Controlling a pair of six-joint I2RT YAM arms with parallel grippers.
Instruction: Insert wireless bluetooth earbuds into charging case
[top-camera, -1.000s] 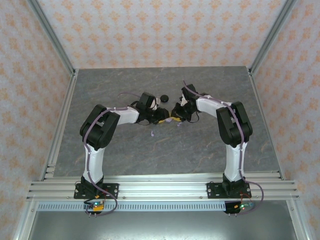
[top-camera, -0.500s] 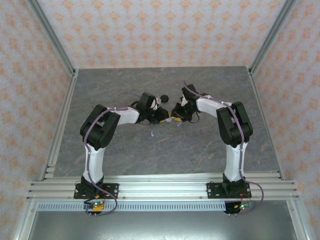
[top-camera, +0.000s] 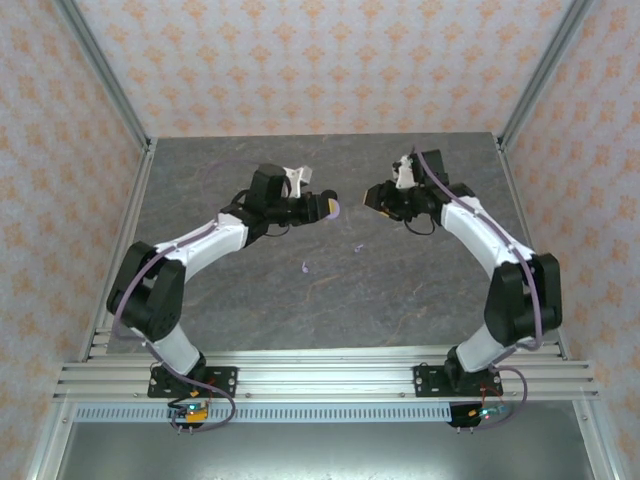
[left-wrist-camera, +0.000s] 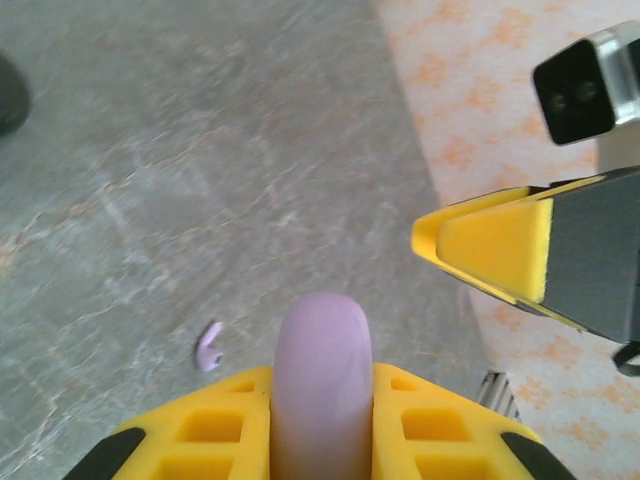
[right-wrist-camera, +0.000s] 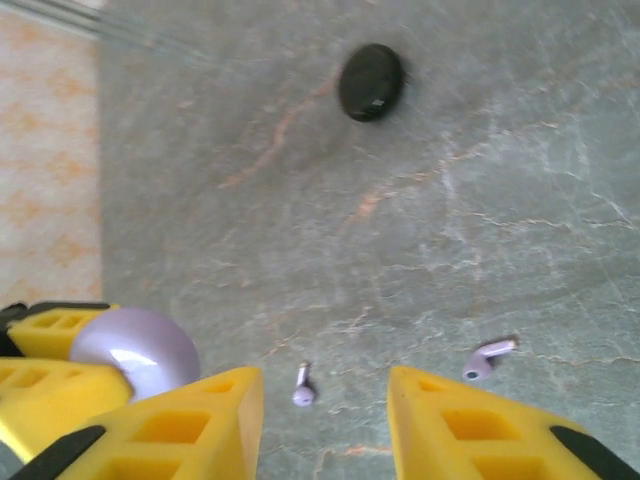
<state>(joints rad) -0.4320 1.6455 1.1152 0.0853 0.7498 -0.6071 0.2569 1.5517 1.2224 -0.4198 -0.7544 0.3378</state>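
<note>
Top external view: both arms reach over the grey worktop (top-camera: 200, 300), their tips facing each other with a gap between them.
Left pincer (top-camera: 328, 207): clamped on a lilac charging case (top-camera: 334, 207), held off the surface.
Left wrist view: the lilac charging case (left-wrist-camera: 322, 360) sits squeezed between the two yellow fingers (left-wrist-camera: 430, 410), its rounded end sticking out past them.
Right pincer (top-camera: 376, 195): spread apart with nothing between the fingers; the right wrist view (right-wrist-camera: 325, 415) shows an earbud on the worktop through the gap.
First earbud (top-camera: 305, 267): lying loose on the worktop, nearer the arm bases than either pincer.
Second earbud (top-camera: 354, 247): also loose on the worktop, apart from the first, below the gap between the pincers.
Right wrist view: both lilac earbuds lie flat, well apart from a black puck (right-wrist-camera: 371, 80).
Case versus earbuds: not touching; neither earbud is in the case.
</note>
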